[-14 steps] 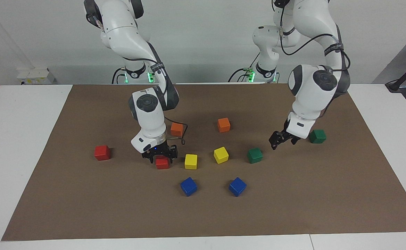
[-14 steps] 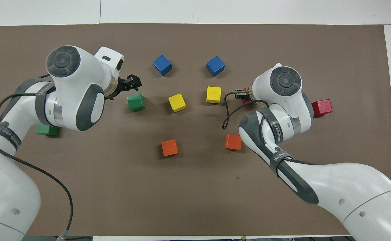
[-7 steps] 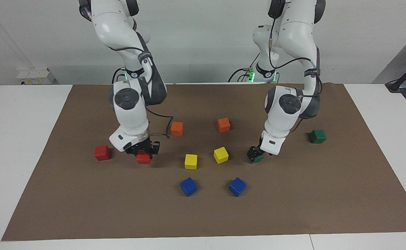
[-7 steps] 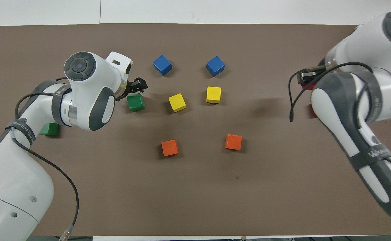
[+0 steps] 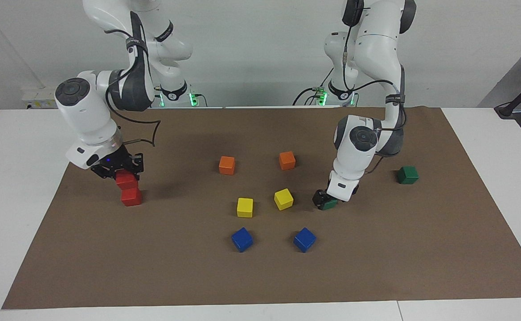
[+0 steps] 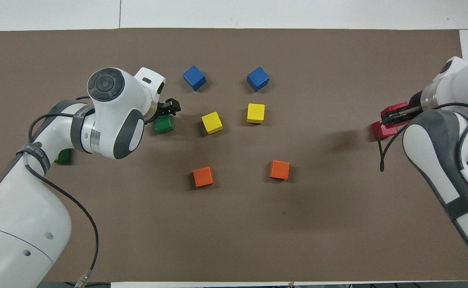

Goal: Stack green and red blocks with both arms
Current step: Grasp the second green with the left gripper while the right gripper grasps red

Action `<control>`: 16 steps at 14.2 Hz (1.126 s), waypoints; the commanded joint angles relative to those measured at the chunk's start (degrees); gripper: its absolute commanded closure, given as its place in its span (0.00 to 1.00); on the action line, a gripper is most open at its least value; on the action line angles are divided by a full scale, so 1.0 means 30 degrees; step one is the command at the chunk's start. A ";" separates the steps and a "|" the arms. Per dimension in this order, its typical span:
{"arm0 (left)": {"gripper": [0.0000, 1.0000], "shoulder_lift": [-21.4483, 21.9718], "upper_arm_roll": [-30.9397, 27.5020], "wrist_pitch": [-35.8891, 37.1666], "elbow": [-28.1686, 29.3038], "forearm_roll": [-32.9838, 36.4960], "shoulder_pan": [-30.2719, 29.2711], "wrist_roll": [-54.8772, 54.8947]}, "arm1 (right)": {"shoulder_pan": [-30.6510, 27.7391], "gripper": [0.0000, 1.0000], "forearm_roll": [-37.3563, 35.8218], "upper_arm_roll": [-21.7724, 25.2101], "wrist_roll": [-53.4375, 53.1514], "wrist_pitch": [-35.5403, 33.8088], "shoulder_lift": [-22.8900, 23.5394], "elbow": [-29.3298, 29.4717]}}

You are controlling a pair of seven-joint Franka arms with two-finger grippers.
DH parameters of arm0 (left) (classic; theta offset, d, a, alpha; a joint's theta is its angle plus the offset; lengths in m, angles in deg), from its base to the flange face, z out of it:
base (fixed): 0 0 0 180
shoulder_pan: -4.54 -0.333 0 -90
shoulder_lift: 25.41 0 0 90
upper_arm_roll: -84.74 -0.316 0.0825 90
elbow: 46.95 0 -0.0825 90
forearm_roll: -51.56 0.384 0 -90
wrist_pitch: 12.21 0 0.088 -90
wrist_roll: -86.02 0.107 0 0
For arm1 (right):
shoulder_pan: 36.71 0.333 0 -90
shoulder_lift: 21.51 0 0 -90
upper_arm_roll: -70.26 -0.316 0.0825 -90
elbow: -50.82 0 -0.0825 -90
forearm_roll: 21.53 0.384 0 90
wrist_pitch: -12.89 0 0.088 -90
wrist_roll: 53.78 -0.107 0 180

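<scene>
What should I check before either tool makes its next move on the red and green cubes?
1. Right tool shut on the carried red cube: ok.
2. Carried red cube lined up over the resting red cube: ok in the facing view; the overhead view shows a slight offset.
3. Carried cube seated flat on the resting one, safe to release: cannot tell.
4. Left tool down at the nearer green cube: ok, the cube is on the mat.
5. Left tool's grip closed on that cube: cannot tell.
6. Second green cube unobstructed as the stacking target: ok.
</scene>
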 commanded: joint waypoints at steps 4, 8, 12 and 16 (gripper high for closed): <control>0.27 0.0314 -0.0257 -0.0403 0.0934 0.0358 0.0710 0.0268 | -0.1164 1.00 0.0428 -0.0154 0.0557 0.2696 -0.1118 -0.2612; 1.00 0.0373 -0.0315 0.0241 0.0701 0.0358 0.0769 0.0443 | -0.1605 1.00 0.0428 -0.0154 0.0469 0.3253 -0.0825 -0.2730; 1.00 0.1276 -0.0316 0.1819 0.0056 0.0358 -0.0338 0.1345 | -0.1840 1.00 0.0457 -0.0154 0.0294 0.3722 -0.0298 -0.2759; 1.00 0.3797 -0.0257 0.5128 0.0290 0.0182 -0.4026 0.8130 | -0.1840 1.00 0.0457 -0.0154 0.0059 0.4394 -0.0062 -0.2992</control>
